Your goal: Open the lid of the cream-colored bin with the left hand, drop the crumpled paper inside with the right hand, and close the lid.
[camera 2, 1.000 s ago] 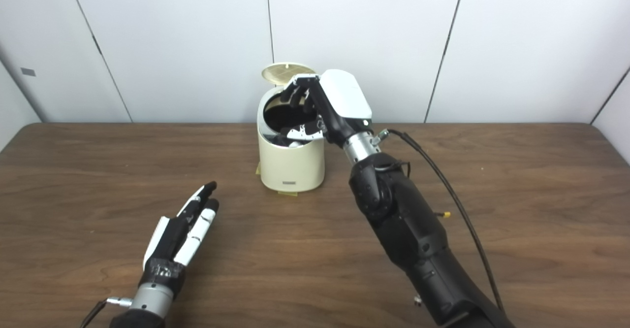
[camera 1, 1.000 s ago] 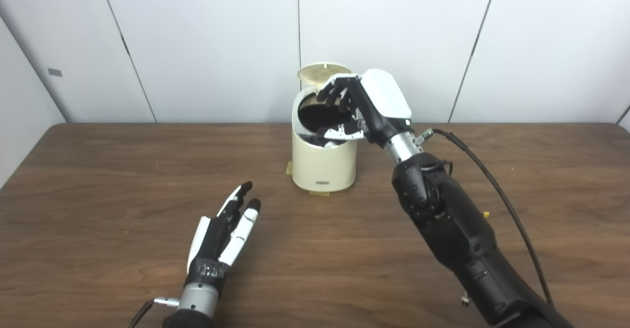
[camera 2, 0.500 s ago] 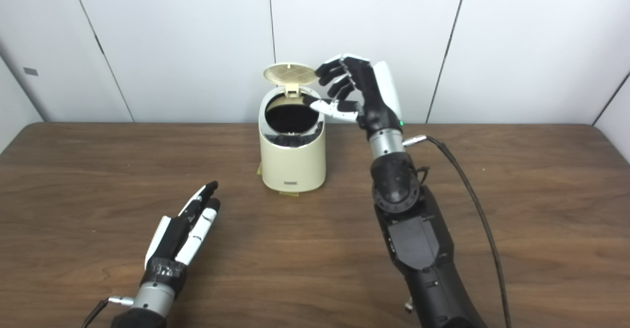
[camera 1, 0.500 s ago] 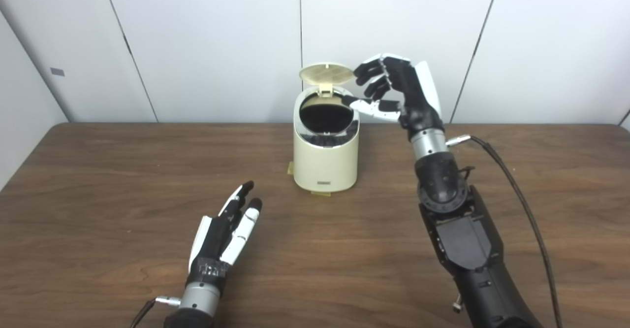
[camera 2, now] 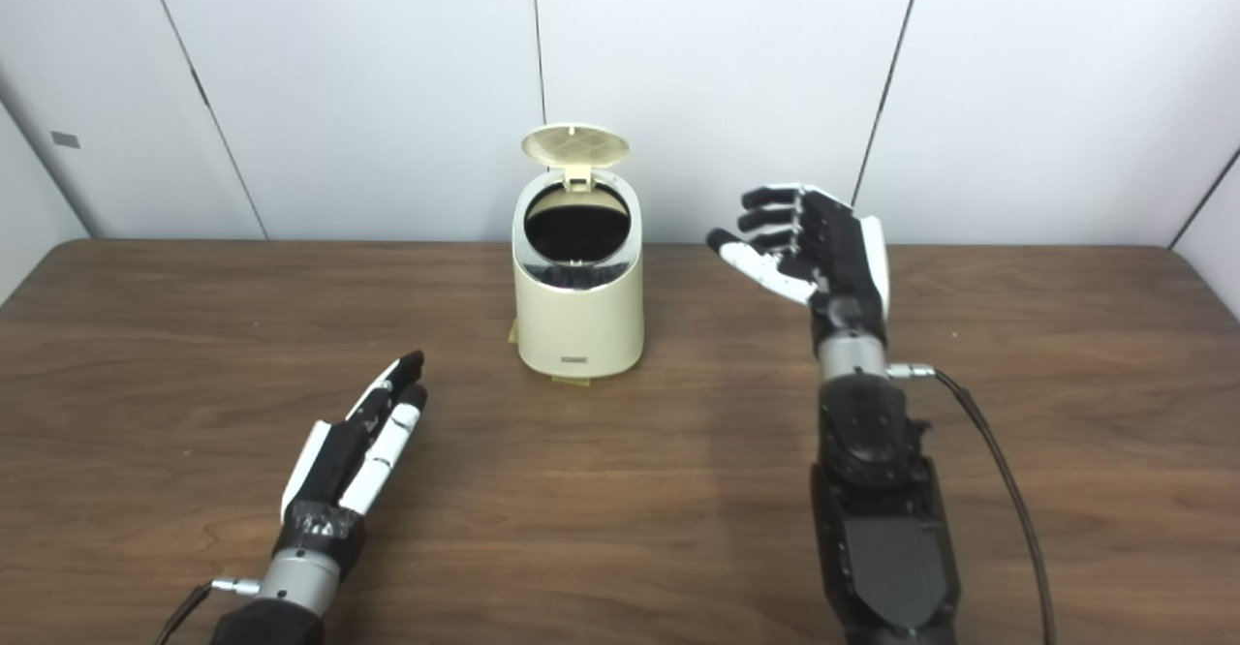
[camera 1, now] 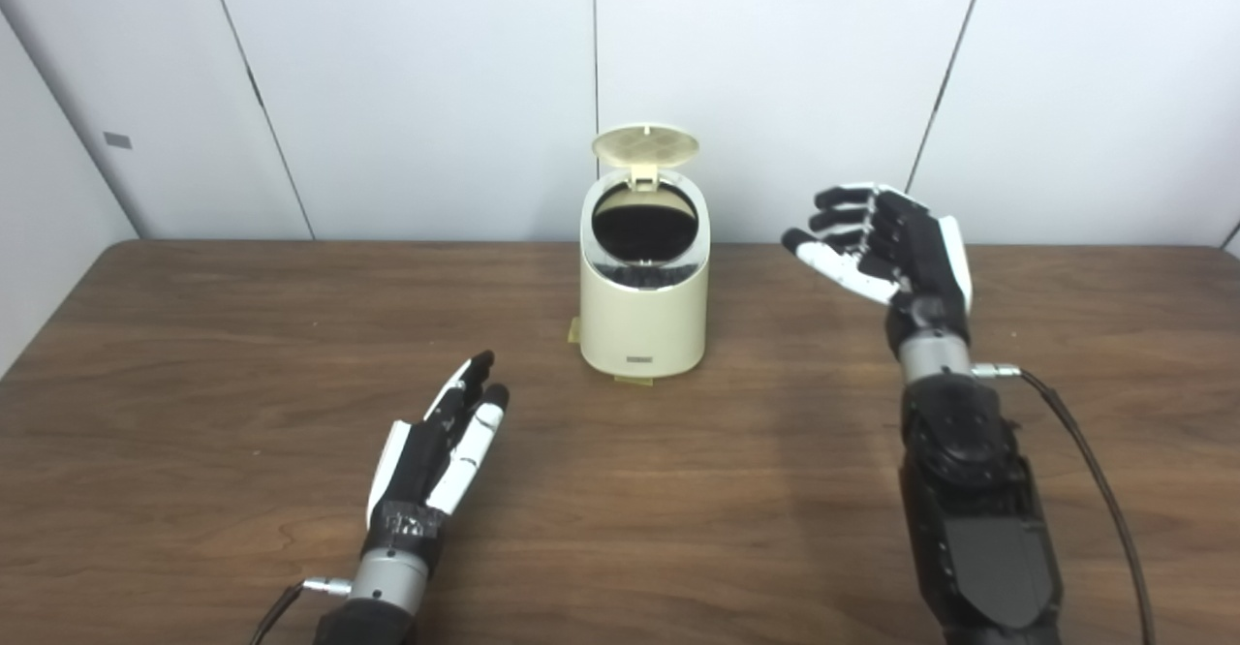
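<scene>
Your table (camera 1: 194, 354) fills the lower two thirds of the frame. The right hand (camera 1: 886, 248) is up in the air at right of center, fingers spread and a bit curled, palm facing left, holding nothing and touching nothing. The left hand (camera 1: 441, 442) lies low at lower left, fingers straight and together-ish but loose, also empty; can't tell if it's actually resting on the wood or just above it.

The bin (camera 1: 642, 306) stands at top center toward the back of the table, well apart from both hands: up and right of your left hand, left of your right one. Its lid (camera 1: 644, 146) is flipped up at the back, and the inside is just dark, so no paper visible. There's a small label (camera 1: 636, 361) low on the front, too tiny to read.
</scene>
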You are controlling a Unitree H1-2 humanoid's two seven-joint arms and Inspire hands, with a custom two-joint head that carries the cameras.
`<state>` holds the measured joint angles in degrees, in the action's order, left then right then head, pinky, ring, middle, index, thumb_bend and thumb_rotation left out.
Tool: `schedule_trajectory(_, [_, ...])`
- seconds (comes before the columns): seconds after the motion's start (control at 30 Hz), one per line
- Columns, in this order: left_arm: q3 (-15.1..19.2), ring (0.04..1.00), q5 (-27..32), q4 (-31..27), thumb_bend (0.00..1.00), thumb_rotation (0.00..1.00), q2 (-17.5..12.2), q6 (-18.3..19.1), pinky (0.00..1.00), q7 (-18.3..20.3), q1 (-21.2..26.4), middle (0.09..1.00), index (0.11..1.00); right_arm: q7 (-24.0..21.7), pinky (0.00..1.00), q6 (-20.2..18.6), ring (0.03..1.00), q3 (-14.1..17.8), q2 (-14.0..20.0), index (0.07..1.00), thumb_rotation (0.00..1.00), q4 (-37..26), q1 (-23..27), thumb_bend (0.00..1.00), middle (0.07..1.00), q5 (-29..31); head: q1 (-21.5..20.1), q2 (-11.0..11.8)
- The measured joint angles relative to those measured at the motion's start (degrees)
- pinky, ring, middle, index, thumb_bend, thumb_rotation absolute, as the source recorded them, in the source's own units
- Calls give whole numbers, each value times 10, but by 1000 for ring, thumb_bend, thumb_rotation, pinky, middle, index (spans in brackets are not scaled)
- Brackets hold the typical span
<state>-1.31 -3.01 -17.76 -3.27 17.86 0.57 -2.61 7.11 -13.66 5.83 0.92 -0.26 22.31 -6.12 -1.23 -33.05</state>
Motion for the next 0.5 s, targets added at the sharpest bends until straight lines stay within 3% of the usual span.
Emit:
schedule_trajectory(0.03, [7, 982, 9, 6, 543, 764, 2, -2, 1000, 0, 4, 969, 980, -5, 430, 1, 517, 5, 0, 503, 3, -6, -13, 512, 499, 15, 0, 0])
schedule_trajectory(0.13, [25, 969, 34, 26, 573, 751, 5, -5, 982, 1, 23, 968, 979, -21, 567, -21, 637, 13, -2, 498, 140, -40, -55, 499, 658, 55, -2, 1])
schedule_trajectory(0.17, [31, 964, 45, 36, 582, 743, 5, -6, 973, 2, 31, 968, 978, -30, 617, -31, 686, 12, -3, 628, 300, -50, -68, 495, 707, 67, -3, 0])
schedule_trajectory(0.23, [40, 963, 58, 49, 588, 757, 6, -6, 963, 3, 45, 974, 985, -45, 709, -48, 767, 11, -2, 759, 514, -63, -87, 503, 781, 89, -4, -1])
schedule_trajectory(0.37, [28, 962, 61, 69, 568, 804, -12, -6, 985, 24, 81, 973, 1000, -71, 928, -89, 933, 10, 1, 898, 826, -98, -113, 546, 923, 129, -7, 0])
schedule_trajectory(0.43, [26, 976, 63, 79, 551, 814, -21, -4, 983, 29, 104, 989, 1000, -86, 985, -91, 987, 1, 10, 934, 920, -113, -125, 580, 983, 137, -6, 2])
schedule_trajectory(0.5, [34, 989, 72, 87, 567, 844, -21, 2, 987, 30, 128, 998, 1000, -101, 997, -87, 998, -6, 22, 939, 926, -118, -142, 594, 997, 141, -4, 3])
